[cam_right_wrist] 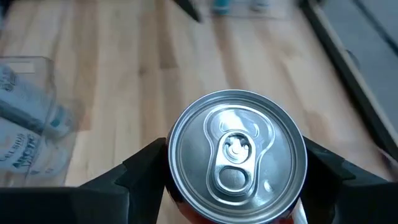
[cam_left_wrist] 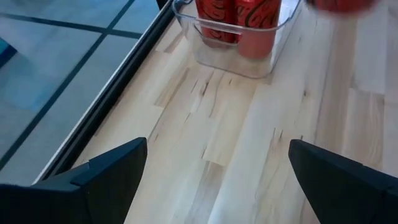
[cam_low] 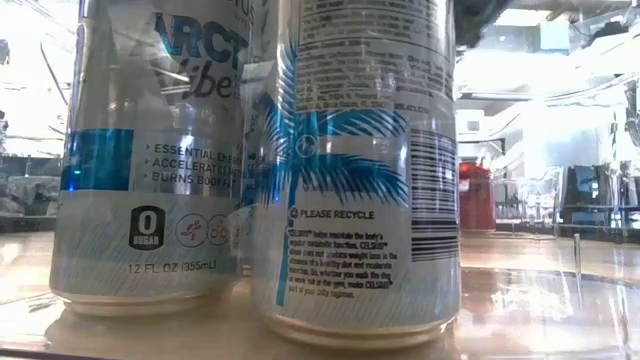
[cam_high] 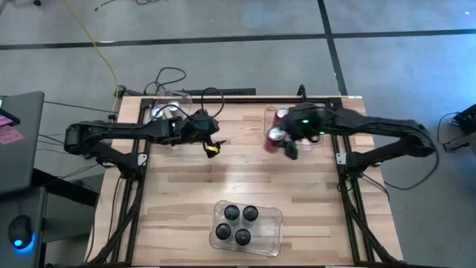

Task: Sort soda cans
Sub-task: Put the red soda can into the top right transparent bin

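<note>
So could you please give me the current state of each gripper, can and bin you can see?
Right gripper: closed on a red can, upright, beside the red-can bin.
Left gripper: open, empty, above bare table.
Red-can bin: holds upright red cans.
Near bin: holds four upright cans.
Silver-blue cans: upright.

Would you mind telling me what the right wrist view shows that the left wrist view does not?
Only the right wrist view shows the right hand closed on a red can, seen from above its silver top. Only the left wrist view shows the left hand open and empty, with red cans standing in a clear bin. Both show the wooden table.
</note>
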Robot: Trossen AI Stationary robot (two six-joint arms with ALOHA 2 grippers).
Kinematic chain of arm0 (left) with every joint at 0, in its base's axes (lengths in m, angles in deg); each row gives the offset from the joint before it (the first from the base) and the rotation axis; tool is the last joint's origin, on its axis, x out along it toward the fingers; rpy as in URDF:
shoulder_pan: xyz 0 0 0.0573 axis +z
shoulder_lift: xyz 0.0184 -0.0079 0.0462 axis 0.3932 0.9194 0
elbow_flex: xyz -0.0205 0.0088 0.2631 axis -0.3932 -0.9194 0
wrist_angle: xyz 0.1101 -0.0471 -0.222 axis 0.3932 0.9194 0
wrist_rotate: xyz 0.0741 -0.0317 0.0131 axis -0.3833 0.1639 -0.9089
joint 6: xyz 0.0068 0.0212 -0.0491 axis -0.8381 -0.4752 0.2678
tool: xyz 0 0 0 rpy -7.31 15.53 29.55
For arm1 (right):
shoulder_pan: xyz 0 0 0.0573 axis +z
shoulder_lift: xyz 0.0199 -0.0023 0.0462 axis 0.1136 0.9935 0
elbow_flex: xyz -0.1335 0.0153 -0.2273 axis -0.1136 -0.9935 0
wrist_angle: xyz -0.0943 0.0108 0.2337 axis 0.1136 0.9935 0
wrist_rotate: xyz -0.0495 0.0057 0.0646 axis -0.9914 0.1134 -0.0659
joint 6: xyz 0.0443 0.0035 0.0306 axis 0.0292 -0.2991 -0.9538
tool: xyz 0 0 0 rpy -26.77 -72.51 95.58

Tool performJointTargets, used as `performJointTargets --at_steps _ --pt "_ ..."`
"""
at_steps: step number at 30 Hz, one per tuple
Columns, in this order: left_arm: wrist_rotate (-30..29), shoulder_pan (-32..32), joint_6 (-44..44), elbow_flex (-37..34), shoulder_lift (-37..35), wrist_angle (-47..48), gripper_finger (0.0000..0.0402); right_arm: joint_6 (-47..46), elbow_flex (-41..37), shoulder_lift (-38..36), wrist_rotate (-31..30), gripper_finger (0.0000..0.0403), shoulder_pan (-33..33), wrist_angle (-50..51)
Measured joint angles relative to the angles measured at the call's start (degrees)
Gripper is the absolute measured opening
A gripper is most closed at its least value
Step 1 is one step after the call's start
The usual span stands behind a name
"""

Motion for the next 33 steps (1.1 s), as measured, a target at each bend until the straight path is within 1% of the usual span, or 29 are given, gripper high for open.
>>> performJointTargets --at_steps 5,10,14,18,21,25,29,33 --pt "0.1 0.0 0.0 0.0 0.4 0.1 0.0387 -5.3 -0.5 -9.0 -7.8 0.0282 0.0 8.8" --pt "0.1 0.0 0.0 0.0 0.4 0.1 0.0387 -9.4 -7.6 -16.0 -13.1 0.0281 -0.7 8.8" --pt "0.1 0.0 0.0 0.0 0.4 -0.4 0.0387 -11.5 -15.2 -20.7 -13.4 0.0281 -3.0 6.1" --pt "0.1 0.0 0.1 0.0 0.4 -0.2 0.0387 -11.9 -21.0 -23.3 -13.7 0.0281 -5.2 1.0" --pt "0.1 0.0 0.2 0.0 0.4 -0.1 0.0387 -11.1 -23.0 -24.4 -14.9 0.0281 -6.8 -0.8" --pt "0.1 0.0 0.7 0.0 0.4 -0.1 0.0387 -9.9 -23.7 -24.5 -15.4 0.0281 -8.3 -0.4" --pt "0.1 0.0 0.9 0.0 0.4 -0.1 0.0387 -8.7 -23.8 -24.4 -15.3 0.0281 -9.9 0.3" --pt "0.1 0.0 1.4 0.0 0.4 -0.1 0.0387 -9.0 -26.3 -24.5 -14.7 0.0281 -11.0 -2.8"
